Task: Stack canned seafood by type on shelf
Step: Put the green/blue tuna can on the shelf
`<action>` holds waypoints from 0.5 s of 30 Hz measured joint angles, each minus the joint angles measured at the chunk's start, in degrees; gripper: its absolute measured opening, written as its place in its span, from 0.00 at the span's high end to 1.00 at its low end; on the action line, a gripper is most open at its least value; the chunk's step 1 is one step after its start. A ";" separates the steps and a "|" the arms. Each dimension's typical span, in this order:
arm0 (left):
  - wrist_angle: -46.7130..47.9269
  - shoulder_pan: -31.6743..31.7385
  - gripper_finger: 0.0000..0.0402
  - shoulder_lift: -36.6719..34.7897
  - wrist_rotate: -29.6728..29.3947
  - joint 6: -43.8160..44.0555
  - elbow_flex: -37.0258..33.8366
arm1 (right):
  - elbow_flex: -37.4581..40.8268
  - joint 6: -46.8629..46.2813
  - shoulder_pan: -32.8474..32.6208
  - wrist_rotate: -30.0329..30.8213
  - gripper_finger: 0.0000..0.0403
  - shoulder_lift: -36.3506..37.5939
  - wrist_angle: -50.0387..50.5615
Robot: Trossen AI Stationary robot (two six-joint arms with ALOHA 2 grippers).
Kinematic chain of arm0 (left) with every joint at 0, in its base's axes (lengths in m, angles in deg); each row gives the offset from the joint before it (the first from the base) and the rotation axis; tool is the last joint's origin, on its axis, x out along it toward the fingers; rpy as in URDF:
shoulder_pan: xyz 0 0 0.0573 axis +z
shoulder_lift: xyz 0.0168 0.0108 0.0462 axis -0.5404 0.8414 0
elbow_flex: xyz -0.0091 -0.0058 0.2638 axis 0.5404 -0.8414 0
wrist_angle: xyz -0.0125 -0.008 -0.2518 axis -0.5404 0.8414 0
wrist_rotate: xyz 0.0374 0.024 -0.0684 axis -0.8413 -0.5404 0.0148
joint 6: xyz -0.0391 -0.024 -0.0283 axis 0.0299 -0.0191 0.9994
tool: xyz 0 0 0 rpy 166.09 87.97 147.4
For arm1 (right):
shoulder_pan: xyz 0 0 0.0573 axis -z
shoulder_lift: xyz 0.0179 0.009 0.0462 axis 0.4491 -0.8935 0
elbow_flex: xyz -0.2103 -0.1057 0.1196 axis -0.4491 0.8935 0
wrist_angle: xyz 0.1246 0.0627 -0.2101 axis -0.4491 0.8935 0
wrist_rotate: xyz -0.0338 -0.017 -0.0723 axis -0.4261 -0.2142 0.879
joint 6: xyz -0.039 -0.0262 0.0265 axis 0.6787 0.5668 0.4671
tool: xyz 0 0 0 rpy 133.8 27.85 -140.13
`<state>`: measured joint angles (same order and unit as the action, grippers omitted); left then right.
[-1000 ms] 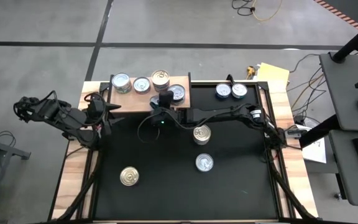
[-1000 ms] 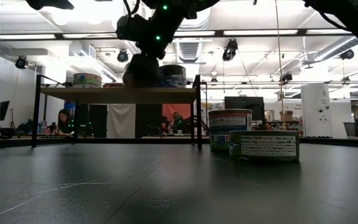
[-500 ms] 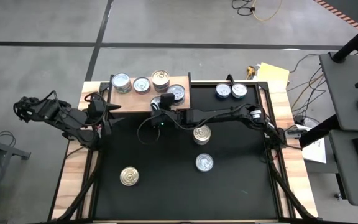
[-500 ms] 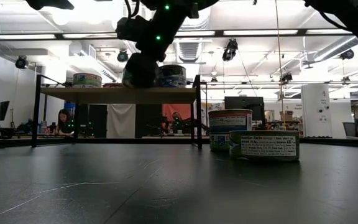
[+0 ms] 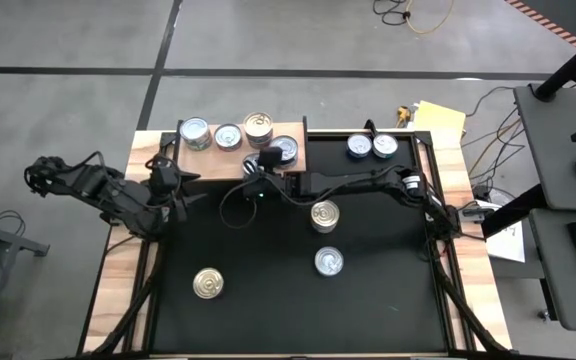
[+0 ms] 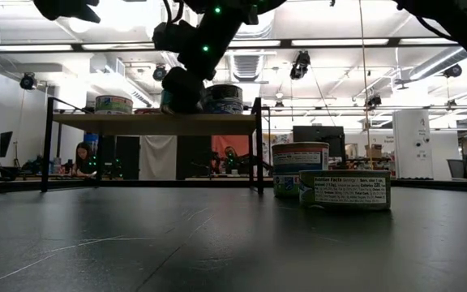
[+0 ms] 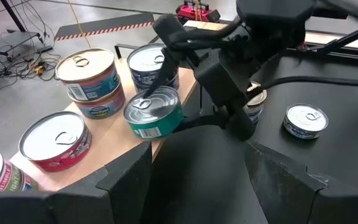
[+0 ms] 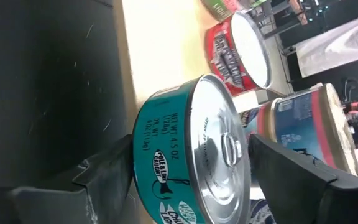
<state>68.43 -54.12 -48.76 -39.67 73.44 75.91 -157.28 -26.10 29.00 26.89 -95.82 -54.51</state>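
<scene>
We are setting a teal can (image 7: 153,112) on the shelf (image 7: 114,140), at its front edge toward five o'clock. Our right jaws (image 5: 258,163) stand apart around it, seemingly letting go; next, back away cleanly. Left jaws (image 5: 175,180) wait half-open, empty.

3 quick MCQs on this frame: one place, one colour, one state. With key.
1. Where is the right gripper?
A. At the shelf's front edge
B. Over the table's middle
C. Off the table
2. What colour is the label on the can between its fingers?
A. Red
B. Teal
C. Yellow
3. What state is the left gripper in?
A. Shut on a can
B. Shut, empty
C. Open, empty

Key:
1. A: the right gripper sits at the shelf edge.
2. B: the can has a teal label.
3. C: the left gripper has its fingers spread, with nothing between them.
</scene>
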 joint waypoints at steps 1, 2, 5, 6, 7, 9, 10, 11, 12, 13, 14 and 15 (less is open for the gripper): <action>-0.04 -0.02 0.40 0.26 0.00 -0.02 0.00 | -0.19 -0.26 0.04 0.01 0.25 0.00 -0.13; -0.06 -0.01 0.40 0.49 0.00 -0.02 0.00 | -0.42 -0.67 0.13 0.03 0.25 -0.01 -0.14; -0.08 -0.01 0.40 1.35 0.00 -0.01 0.00 | -0.97 -1.29 0.29 0.02 0.25 0.01 -0.10; -0.08 -0.01 0.40 1.67 0.00 -0.02 0.00 | -1.01 -1.25 0.35 0.00 0.25 0.01 -0.12; -0.10 -0.01 0.40 2.01 0.00 -0.02 0.00 | -1.04 -1.24 0.37 0.02 0.25 -0.01 -0.10; -0.22 -0.02 0.40 2.70 0.02 0.02 0.00 | -1.04 -1.30 0.48 0.02 0.25 0.00 -0.03; -0.23 -0.02 0.40 3.03 0.02 0.06 0.00 | -1.04 -1.45 0.48 0.01 0.24 0.00 0.23; -0.23 -0.01 0.40 3.31 0.02 0.14 0.00 | -1.04 -1.73 0.48 0.02 0.23 0.00 0.69; -0.25 -0.02 0.40 3.61 0.02 0.25 0.00 | -1.04 -2.12 0.48 0.02 0.22 -0.01 1.05; -0.25 0.00 0.40 3.87 0.02 0.35 0.00 | -1.04 -2.39 0.48 0.02 0.22 -0.01 1.42; -0.25 0.00 0.40 4.18 0.02 0.39 0.00 | -1.04 -2.60 0.48 0.02 0.21 0.01 1.79; -0.26 0.00 0.40 4.40 0.02 0.39 0.00 | -1.04 -2.80 0.48 0.02 0.20 0.00 1.91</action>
<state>68.17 -54.12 -44.36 -39.65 73.83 75.91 -158.32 -28.89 29.48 26.91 -95.82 -52.61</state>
